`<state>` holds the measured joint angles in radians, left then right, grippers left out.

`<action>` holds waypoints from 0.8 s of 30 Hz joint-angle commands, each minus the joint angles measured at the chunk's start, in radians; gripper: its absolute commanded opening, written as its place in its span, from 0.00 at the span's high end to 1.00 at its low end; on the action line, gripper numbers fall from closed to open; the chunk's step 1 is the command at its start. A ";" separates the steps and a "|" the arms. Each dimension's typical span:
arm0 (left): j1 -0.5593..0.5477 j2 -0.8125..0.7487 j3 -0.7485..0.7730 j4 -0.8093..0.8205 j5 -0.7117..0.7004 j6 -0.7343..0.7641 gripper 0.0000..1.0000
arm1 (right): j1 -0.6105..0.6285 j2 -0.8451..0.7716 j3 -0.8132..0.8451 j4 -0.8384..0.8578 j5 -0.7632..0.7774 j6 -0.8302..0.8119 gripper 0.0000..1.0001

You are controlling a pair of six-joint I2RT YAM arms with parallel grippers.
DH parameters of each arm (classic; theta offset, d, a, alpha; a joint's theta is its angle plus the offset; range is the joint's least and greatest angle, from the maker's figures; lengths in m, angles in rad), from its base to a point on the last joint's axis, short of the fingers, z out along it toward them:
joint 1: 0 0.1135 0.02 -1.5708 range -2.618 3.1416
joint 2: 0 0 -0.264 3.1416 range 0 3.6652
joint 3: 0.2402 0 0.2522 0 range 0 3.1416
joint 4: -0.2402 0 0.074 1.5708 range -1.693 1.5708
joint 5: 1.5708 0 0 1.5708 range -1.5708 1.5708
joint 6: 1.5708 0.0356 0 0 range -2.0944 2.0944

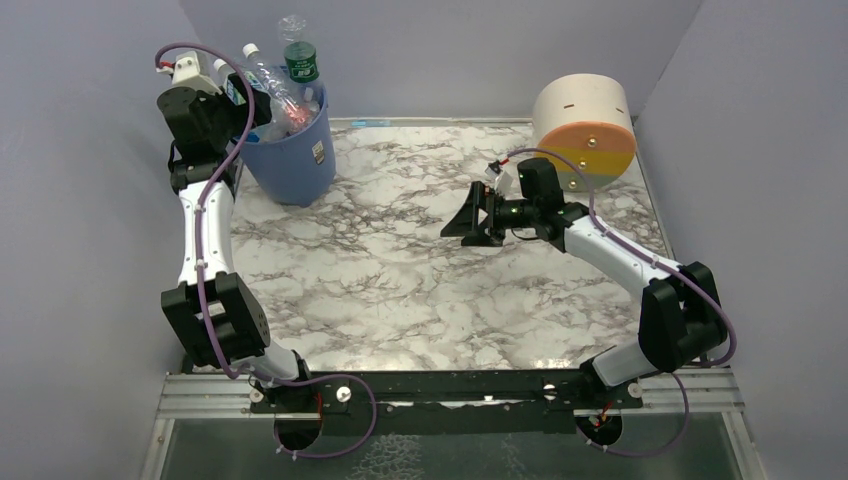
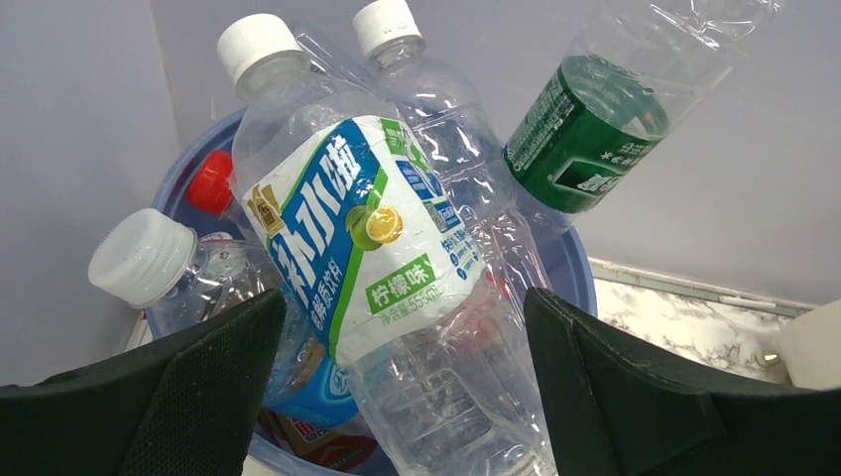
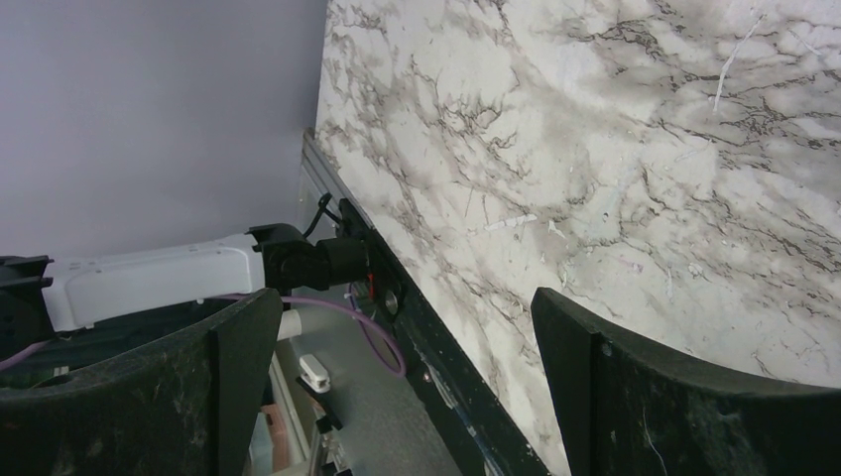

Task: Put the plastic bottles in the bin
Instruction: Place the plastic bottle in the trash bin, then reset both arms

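Here, at the far left corner of the worktop (image 1: 400, 280), the left fingers (image 2: 198, 397) hover at the left rim of the bin (image 1: 295, 165). They are spread wide and released. In the left wrist view a clear bottle with a blue, green and white label (image 2: 357, 238) shows in the gap between them, and we cannot tell whether either finger touches it.

The plastic bottles are in the bin, heaped above its rim:
- At the left lie a bottle with a ribbed white cap (image 2: 144, 258) and, behind it, a red cap (image 2: 210, 181).
- The labelled bottle leans up and to the left, white cap uppermost.
- Just beside it a second clear bottle (image 2: 446, 129) leans the same way.
- At the right a green-labelled bottle (image 2: 585, 139) stands highest, base up, neck down in the bin.

We see no bottle on the marble surface in the top view.

Right of centre, the right fingers (image 1: 480, 220) hang above bare worktop, well apart from the bin. They are fully parted and hold nothing; the right wrist view shows marble and a black rail (image 3: 446, 377) between them.

At the far right corner a cream, orange and yellow drum (image 1: 585, 130) lies on its side.
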<state>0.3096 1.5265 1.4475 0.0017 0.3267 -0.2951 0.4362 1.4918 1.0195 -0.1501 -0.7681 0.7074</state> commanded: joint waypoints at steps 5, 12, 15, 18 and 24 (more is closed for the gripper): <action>0.007 -0.064 0.023 -0.001 -0.002 0.000 0.04 | -0.007 -0.023 -0.016 0.029 -0.030 0.008 0.00; 0.008 -0.114 0.036 -0.055 -0.020 0.010 0.04 | -0.007 -0.018 -0.013 0.032 -0.034 0.009 0.01; 0.009 -0.131 0.045 -0.086 -0.012 0.004 0.05 | -0.007 -0.018 -0.012 0.032 -0.036 0.008 0.00; 0.007 -0.138 0.049 -0.089 0.046 -0.029 0.09 | -0.007 -0.015 -0.010 0.032 -0.037 0.008 0.00; 0.006 -0.128 0.043 -0.057 0.179 -0.134 0.30 | -0.007 -0.013 -0.006 0.035 -0.040 0.011 0.01</action>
<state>0.3130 1.4090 1.4662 -0.0700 0.3950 -0.3481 0.4362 1.4918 1.0138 -0.1490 -0.7769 0.7082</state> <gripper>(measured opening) 0.747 0.995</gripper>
